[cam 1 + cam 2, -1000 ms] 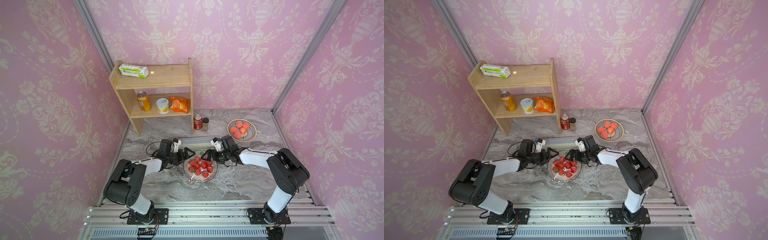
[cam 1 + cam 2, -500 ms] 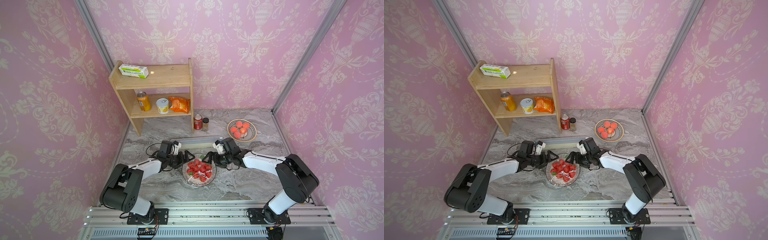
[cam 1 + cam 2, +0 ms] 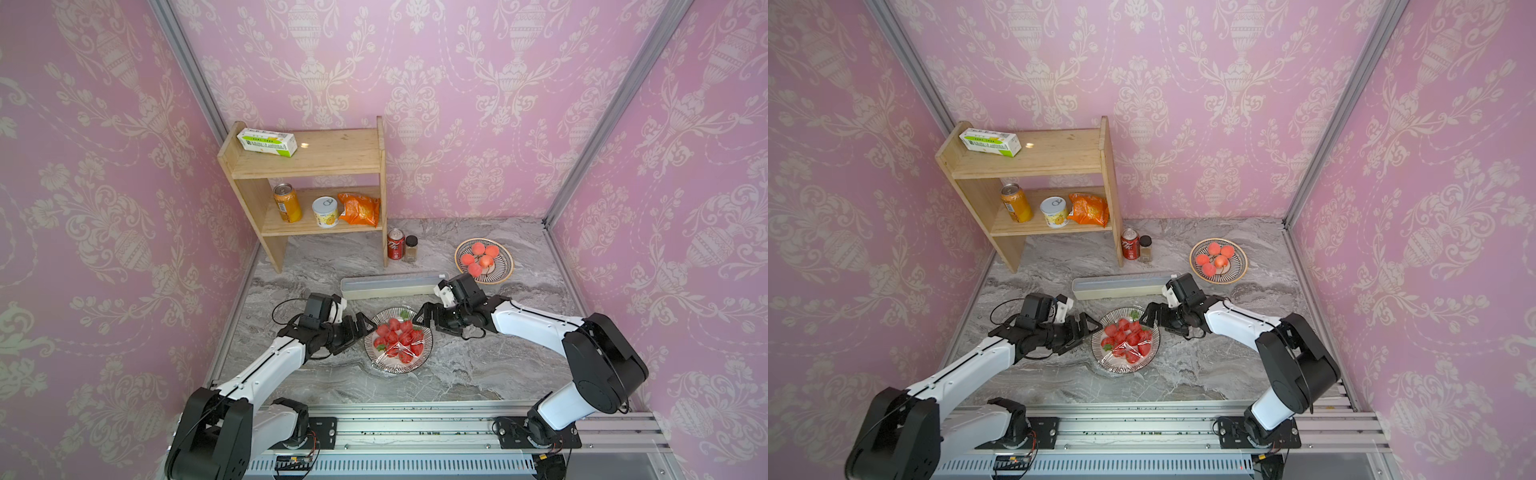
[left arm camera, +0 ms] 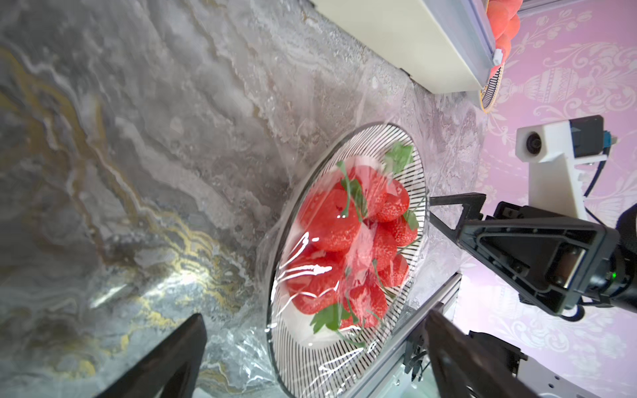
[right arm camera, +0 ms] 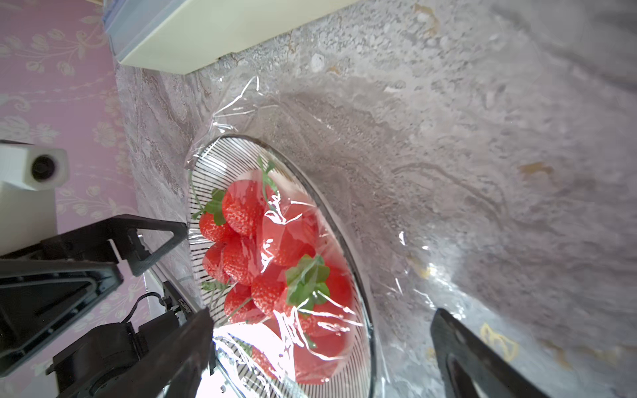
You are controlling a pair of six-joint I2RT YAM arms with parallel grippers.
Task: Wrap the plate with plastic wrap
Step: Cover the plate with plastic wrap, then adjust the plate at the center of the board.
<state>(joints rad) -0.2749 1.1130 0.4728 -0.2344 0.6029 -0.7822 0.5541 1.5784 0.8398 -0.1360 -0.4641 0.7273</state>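
Grey marble tabletop [image 3: 478, 374]: fills the lower middle of both top views and carries everything below.
Cream box [image 3: 386, 286]: lies just below frame centre. Its long axis runs left to right, right end slightly higher, grey translucent top facing up.
Plastic wrap [image 4: 310, 268]: clear film draped over the fruit and spilling past the rim onto the marble. A crumpled corner [image 5: 241, 100] lies just short of the box. The step looks like tucking the loose edges. Each edge should be pinched low on the marble, drawn outward until taut, then pressed down and under the rim, both sides worked evenly so the dish does not slide. The sheet seems to run from the box side toward the lower frame, but its true long axis cannot be told, and neither can whether it is cut free.
Plate [image 3: 398, 371]: striped dish below the box in the lower middle of the frame, flat on the marble.
Left gripper [image 3: 365, 328]: jaws wide and empty, tips just beside the plate's left rim.
Right gripper [image 3: 424, 319]: jaws wide and empty, at the upper right rim.
Strawberries [image 3: 399, 336]: heaped under the film.
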